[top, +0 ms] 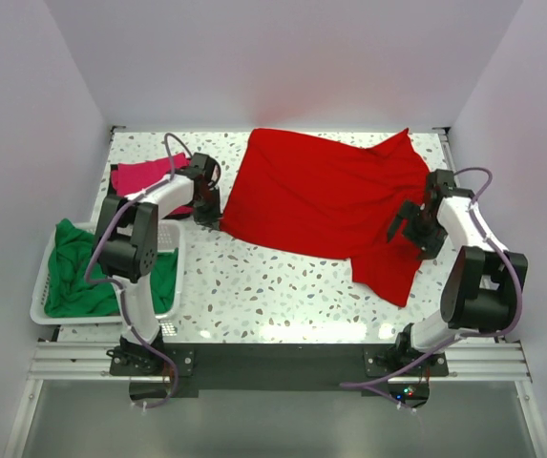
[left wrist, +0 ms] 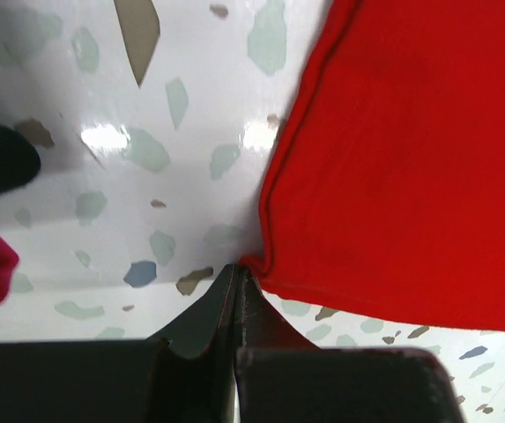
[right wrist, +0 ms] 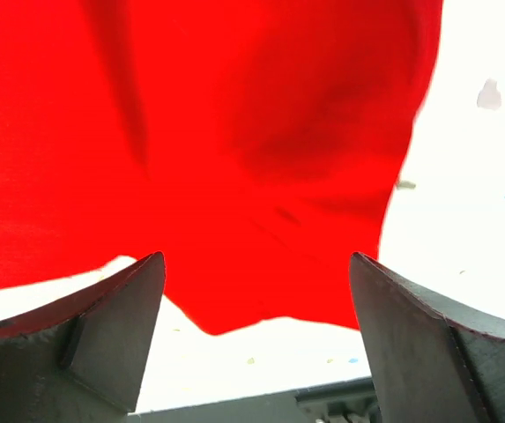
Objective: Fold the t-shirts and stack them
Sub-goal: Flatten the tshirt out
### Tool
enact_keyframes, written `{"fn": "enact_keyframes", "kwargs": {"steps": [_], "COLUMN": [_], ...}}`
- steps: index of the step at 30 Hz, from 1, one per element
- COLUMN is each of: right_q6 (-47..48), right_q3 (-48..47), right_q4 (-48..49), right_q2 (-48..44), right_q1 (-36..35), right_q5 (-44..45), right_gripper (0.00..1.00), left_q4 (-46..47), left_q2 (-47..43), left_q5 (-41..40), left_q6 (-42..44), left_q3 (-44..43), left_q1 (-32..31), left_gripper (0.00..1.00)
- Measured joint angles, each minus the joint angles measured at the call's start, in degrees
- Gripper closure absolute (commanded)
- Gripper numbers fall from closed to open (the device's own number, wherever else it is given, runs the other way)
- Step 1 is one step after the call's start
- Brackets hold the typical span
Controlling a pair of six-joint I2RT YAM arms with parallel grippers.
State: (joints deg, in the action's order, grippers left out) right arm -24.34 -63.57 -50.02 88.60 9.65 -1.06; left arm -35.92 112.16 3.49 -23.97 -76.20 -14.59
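Near-left corner of the table (top: 273, 286): white basket (top: 37, 291), with the green t-shirt (top: 73, 277) heaped loose inside it.

Left gripper (left wrist: 237, 273): down at the tabletop, left of centre, jaws pressed together with no gap. The tips sit right at the near-left corner of the red t-shirt (top: 321, 196), and the hem is puckered where it meets them (reads as a pinch on that corner).

Right gripper (right wrist: 258, 260): near the right edge, jaws spread wide, nothing held. Red cloth lies under and beyond the gap. Cannot tell whether the tips touch the cloth.

The red t-shirt is spread mostly flat across the middle and right of the table. One lobe hangs toward the near edge at right, and a bunched point reaches toward the far-right corner.

Far-left corner: pink t-shirt (top: 144, 175), folded and partly hidden behind the left arm, apart from the red one with bare speckled surface between.
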Motion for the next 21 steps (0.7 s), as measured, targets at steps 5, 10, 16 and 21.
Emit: {"fn": "enact_keyframes", "kwargs": {"steps": [5, 10, 16, 21], "right_q6": [-1.18, -2.49, -3.13, -3.32], "right_q3": [5.35, 5.55, 4.26, 2.08], "right_q4": [0.20, 2.62, 5.35, 6.88], "right_q2": [-0.11, 2.16, 7.65, 11.50], "right_q1": [0.00, 0.00, 0.00, -0.02], "right_q5": [-0.61, -1.55, -1.64, -1.68], "right_gripper": [0.15, 0.16, 0.16, 0.16], "left_q4": [0.04, 0.24, 0.74, 0.98], "left_q2": [1.68, 1.97, 2.60, 4.00], "left_q5": [1.20, 2.38, 3.87, 5.07], "left_q6": [2.03, 3.10, 4.07, 4.31], "left_q3": [-2.36, -2.56, -3.23, -5.07], "left_q1": [0.76, 1.22, 2.19, 3.13], "left_gripper": [1.00, 1.00, 1.00, 1.00]}}
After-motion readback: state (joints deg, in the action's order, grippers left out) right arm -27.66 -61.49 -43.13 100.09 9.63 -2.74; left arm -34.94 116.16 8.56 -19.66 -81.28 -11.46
